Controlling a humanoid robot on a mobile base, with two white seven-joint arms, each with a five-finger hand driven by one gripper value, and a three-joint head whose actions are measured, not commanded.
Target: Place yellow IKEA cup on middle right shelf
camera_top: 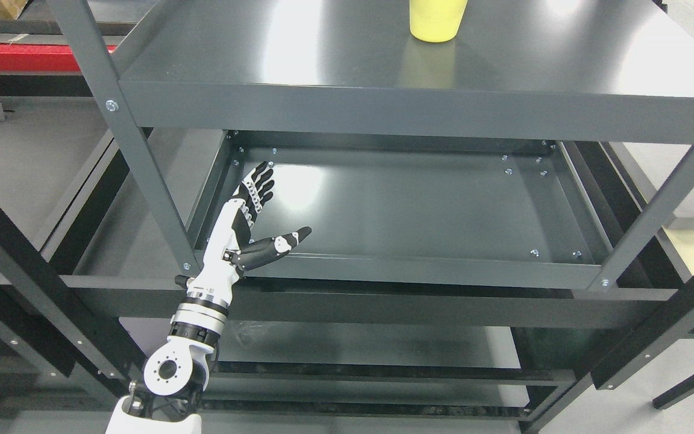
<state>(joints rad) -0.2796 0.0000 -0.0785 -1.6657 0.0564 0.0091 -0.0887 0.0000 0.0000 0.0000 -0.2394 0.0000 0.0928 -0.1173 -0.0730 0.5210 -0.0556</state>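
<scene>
The yellow cup stands upright on the upper grey shelf, toward the back, its top cut off by the picture's edge. My left hand reaches up from the lower left, its arm passing in front of the shelf below. Its fingers are spread straight and the thumb sticks out to the right, holding nothing. The hand is over the left front part of the lower tray-like shelf, far below and left of the cup. My right arm does not show.
A slanted grey upright post stands just left of my hand, another post at the right. More shelf levels lie beneath. A red bar lies at the back left.
</scene>
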